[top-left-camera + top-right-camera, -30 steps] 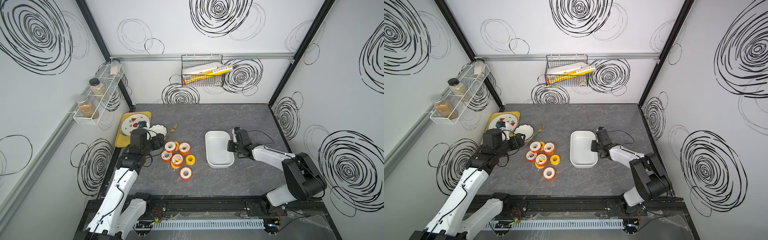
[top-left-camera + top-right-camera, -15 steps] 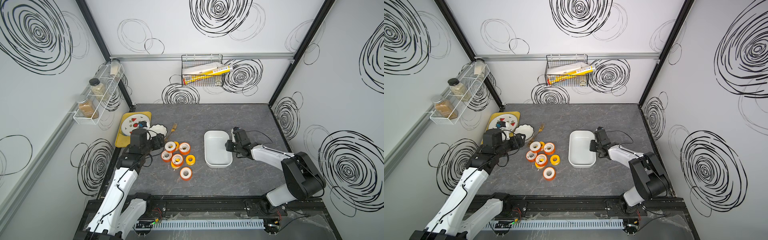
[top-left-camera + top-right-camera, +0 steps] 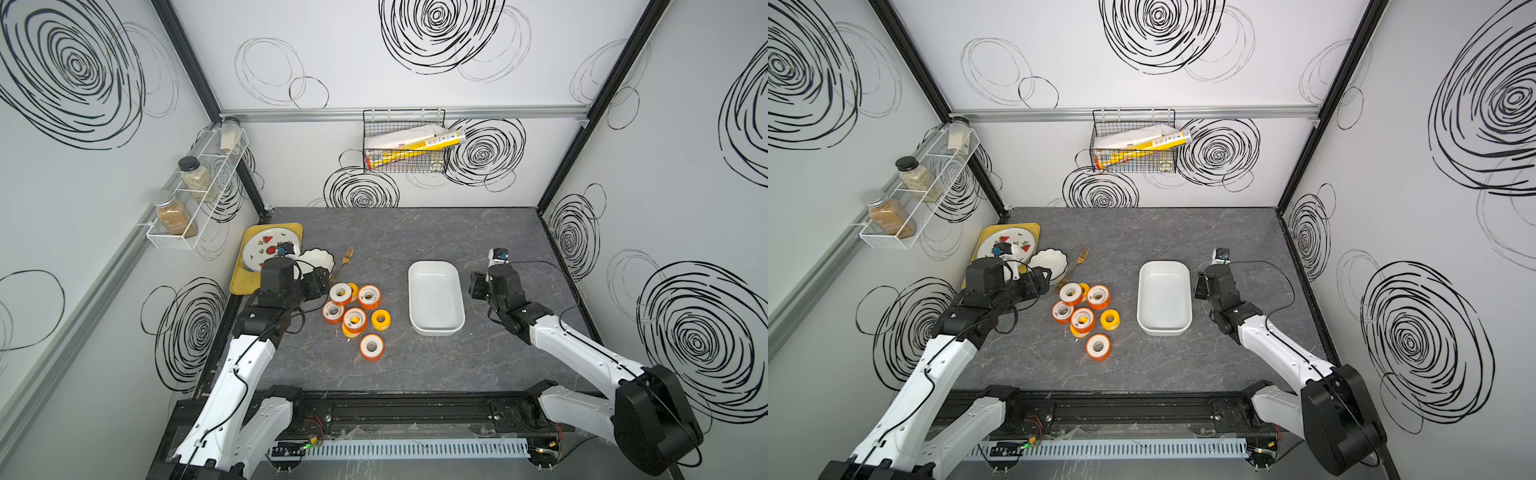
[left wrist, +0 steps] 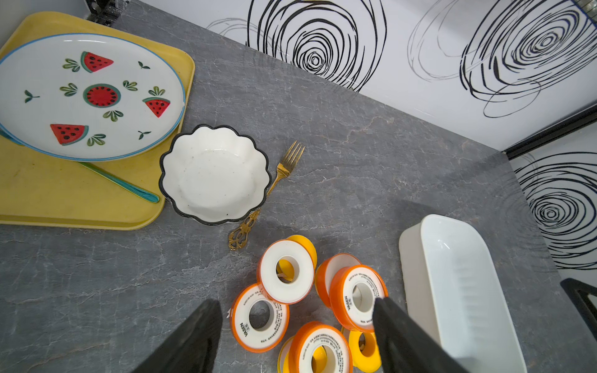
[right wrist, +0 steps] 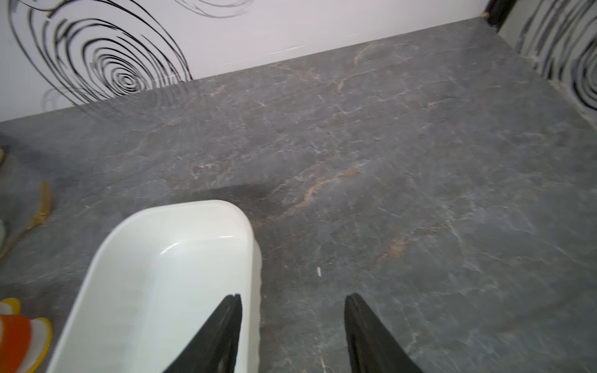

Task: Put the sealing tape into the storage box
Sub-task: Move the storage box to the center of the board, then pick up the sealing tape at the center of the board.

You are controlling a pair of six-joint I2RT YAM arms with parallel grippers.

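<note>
Spools of sealing tape (image 3: 354, 319) are all out on the grey table (image 3: 415, 232), bunched in a loose pile right at the tips of the left gripper (image 4: 295, 303). That gripper is spread wide and pinching nothing. In its wrist view a couple of orange-rimmed spools lie between the two black fingers (image 4: 193, 339). A white-faced one sits just ahead of them, leaning on a yellow one (a few in the pile are stacked like that). One orange spool (image 3: 371, 347) lies a little apart from the rest, on the robot-base side of the pile.

The storage box (image 3: 436, 299) is on the far side of the pile from the left gripper and just beside the right gripper (image 5: 292, 297). Only its bare white floor shows. The right gripper's fingers are parted too, gripping nothing. One finger (image 5: 223, 332) hangs over the box's near wall and the other over bare table; can't tell if it touches the wall.

Further out ahead of the left gripper, a yellow tray (image 4: 64, 200) holds a watermelon plate (image 4: 48, 106) with a teal handle (image 4: 129, 187) poking out from under it. A scalloped white bowl (image 4: 214, 174) sits just beside the tray, with a gold fork (image 4: 281, 171) alongside.
</note>
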